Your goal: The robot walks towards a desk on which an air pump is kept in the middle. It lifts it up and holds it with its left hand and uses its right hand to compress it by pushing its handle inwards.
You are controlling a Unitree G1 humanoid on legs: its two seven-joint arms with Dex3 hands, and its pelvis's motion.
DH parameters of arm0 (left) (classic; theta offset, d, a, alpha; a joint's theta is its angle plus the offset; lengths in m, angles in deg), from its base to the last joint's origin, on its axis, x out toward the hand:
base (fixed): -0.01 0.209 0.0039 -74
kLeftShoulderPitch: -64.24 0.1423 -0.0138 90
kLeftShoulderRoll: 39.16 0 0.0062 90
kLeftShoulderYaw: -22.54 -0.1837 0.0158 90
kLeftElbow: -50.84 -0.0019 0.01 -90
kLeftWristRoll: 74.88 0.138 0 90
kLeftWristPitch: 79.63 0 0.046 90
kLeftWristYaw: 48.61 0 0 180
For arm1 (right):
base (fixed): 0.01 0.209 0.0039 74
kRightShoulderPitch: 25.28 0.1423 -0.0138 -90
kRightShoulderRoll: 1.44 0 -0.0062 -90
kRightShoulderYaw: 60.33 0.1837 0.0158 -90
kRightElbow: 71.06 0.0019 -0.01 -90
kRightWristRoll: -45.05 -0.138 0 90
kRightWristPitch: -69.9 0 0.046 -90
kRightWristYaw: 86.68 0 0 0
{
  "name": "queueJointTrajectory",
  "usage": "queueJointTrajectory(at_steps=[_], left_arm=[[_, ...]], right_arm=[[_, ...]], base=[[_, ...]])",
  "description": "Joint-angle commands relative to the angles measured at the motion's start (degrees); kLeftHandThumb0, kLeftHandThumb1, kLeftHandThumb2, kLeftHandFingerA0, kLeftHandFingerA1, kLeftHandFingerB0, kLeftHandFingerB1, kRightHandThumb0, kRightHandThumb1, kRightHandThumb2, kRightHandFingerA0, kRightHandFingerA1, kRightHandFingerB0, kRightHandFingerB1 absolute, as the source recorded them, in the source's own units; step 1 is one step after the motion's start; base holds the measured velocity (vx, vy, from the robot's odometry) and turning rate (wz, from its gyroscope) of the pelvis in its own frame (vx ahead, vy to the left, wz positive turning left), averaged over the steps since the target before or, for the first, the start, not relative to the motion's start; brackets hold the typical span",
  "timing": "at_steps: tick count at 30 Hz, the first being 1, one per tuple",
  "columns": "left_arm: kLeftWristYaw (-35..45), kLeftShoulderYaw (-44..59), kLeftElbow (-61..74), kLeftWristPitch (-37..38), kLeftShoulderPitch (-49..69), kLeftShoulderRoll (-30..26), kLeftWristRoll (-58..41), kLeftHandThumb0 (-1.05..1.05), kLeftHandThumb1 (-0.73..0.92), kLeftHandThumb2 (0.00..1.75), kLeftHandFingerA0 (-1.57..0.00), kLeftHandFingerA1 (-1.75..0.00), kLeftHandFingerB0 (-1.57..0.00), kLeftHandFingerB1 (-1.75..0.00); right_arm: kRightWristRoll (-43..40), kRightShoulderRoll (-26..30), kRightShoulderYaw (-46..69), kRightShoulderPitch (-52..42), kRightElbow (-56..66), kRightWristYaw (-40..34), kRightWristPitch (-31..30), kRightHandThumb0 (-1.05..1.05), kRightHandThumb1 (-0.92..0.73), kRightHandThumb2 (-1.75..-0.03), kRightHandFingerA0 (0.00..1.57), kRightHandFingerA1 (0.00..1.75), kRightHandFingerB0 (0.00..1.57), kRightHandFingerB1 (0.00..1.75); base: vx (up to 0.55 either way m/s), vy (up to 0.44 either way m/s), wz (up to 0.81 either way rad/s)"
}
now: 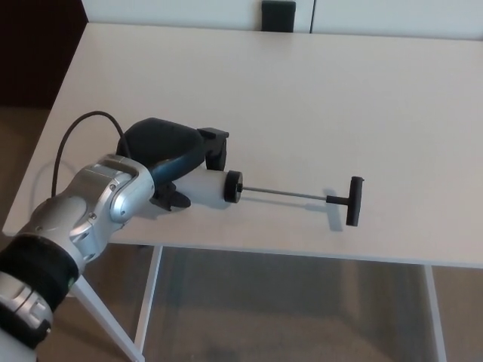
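The air pump (210,184) lies on the white desk (317,98) near its front edge. It has a white barrel, a black end cap (233,185), and a thin rod (287,194) drawn fully out to a black T-handle (354,200) on the right. My left hand (170,151) is wrapped over the barrel's left part, with fingers (215,147) behind it and the thumb (173,199) in front. The barrel's left end is hidden under the hand. My right hand does not show.
A dark object (278,14) stands at the desk's far edge. A black cable (72,143) loops over my left forearm. The desk's left edge and a white leg (106,317) are close to my arm. Brown floor lies beyond.
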Motion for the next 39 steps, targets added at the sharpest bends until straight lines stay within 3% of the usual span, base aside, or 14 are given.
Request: queueJointTrajectory(at_steps=[1,3,4,8,9,17,18,25,26,28,29,33,34,39], left_arm=[[8.22,4.95,-1.86,2.52,-5.01,-5.20,-4.87,-0.10,0.79,0.58,-0.71,-1.70,-0.49,-1.52],[8.46,5.12,-1.92,2.44,-5.34,-5.16,-4.99,-0.10,0.79,0.58,-0.71,-1.70,-0.49,-1.52],[8.76,5.35,-1.72,2.58,-5.74,-5.33,-5.14,-0.13,0.76,0.67,-0.69,-1.52,-0.57,-1.33],[9.30,5.69,-0.75,2.88,-6.56,-5.98,-5.09,-0.11,0.78,0.65,-0.69,-1.57,-0.55,-1.39],[9.60,5.81,-0.46,2.77,-6.90,-6.11,-5.11,-0.09,0.81,0.60,-0.70,-1.68,-0.48,-1.49],[11.72,7.03,0.90,2.54,-8.65,-6.84,-5.93,-0.06,0.76,0.58,-0.65,-1.61,-0.52,-1.37],[11.74,7.26,0.76,3.02,-9.37,-7.06,-6.02,-0.06,0.80,0.57,-0.68,-1.71,-0.48,-1.50],[13.32,7.40,0.48,2.67,-12.21,-6.68,-5.36,-0.05,0.76,0.47,-0.58,-1.75,-0.43,-1.57],[13.46,7.29,0.41,1.98,-12.59,-6.27,-5.13,-0.27,0.69,0.58,-0.70,-1.57,-0.66,-0.95],[13.58,7.22,0.36,1.55,-12.84,-6.00,-4.96,-0.27,0.69,0.58,-0.70,-1.57,-0.66,-0.95],[14.31,7.19,0.32,0.60,-13.27,-5.57,-4.94,-0.16,0.70,0.61,-0.83,-0.99,-0.74,-0.44],[15.60,7.12,0.36,-1.02,-14.04,-4.82,-4.89,-0.16,0.71,0.61,-0.88,-0.91,-0.71,-0.43],[15.84,7.24,0.44,-1.38,-14.18,-4.54,-5.01,-0.19,0.71,0.63,-0.77,-1.36,-0.80,-0.51],[16.52,7.86,0.27,-1.86,-14.49,-3.88,-5.54,-0.18,0.75,0.63,-0.83,-1.17,-0.76,-0.46]], right_arm=[[-20.86,2.65,6.16,21.42,31.46,-13.62,1.25,-0.88,-0.75,-1.11,0.00,0.12,0.00,0.13],[-17.67,2.36,4.09,27.10,29.01,-14.91,-2.74,-0.88,-0.75,-1.11,0.00,0.12,0.00,0.13],[-14.15,1.16,1.15,33.69,25.71,-16.45,-7.84,-0.93,-0.80,-1.14,0.00,0.09,0.00,0.06],[-8.39,-2.54,-3.54,44.90,17.46,-17.96,-14.99,-0.91,-0.79,-1.15,0.00,0.11,0.00,0.09],[-7.19,-3.43,-4.24,47.39,14.76,-17.90,-15.57,-0.87,-0.79,-1.15,0.00,0.14,0.00,0.12],[-4.12,-6.05,-5.94,55.00,4.40,-16.29,-16.44,-0.88,-0.84,-1.15,0.00,0.13,0.00,0.10],[-3.53,-6.68,-6.44,56.59,2.60,-16.31,-16.86,-0.87,-0.84,-1.15,0.00,0.15,0.00,0.12],[-1.18,-9.35,-8.31,62.29,-5.88,-16.71,-19.82,-0.89,-0.86,-1.16,0.00,0.11,0.00,0.09],[-1.19,-10.07,-8.59,63.37,-8.48,-16.63,-19.82,-0.87,-0.85,-1.16,0.00,0.12,0.00,0.10],[-1.14,-10.57,-8.73,64.17,-10.34,-16.56,-19.71,-0.87,-0.85,-1.16,0.00,0.12,0.00,0.10],[-1.11,-11.33,-8.95,65.05,-13.01,-16.64,-19.90,-0.87,-0.86,-1.16,0.00,0.11,0.00,0.10],[-0.38,-12.93,-9.14,66.65,-18.70,-17.18,-19.63,-0.87,-0.85,-1.15,0.00,0.12,0.00,0.10],[-0.23,-13.81,-9.06,67.00,-21.82,-17.32,-18.83,-0.84,-0.84,-1.16,0.00,0.15,0.00,0.13],[-1.66,-15.97,-8.07,67.48,-28.54,-16.45,-17.03,-0.82,-0.79,-1.16,0.00,0.17,0.00,0.15]], base=[[0.00,0.000,0.00],[0.00,0.000,0.00],[0.00,0.000,0.00],[0.00,0.000,0.00],[0.00,0.000,0.00],[0.00,0.000,0.00],[0.00,0.000,0.00],[0.00,0.000,0.00],[0.00,0.000,0.00],[0.00,0.000,0.00],[0.00,0.000,0.00],[0.00,0.000,0.00],[0.00,0.000,0.00],[0.00,0.000,0.00]])
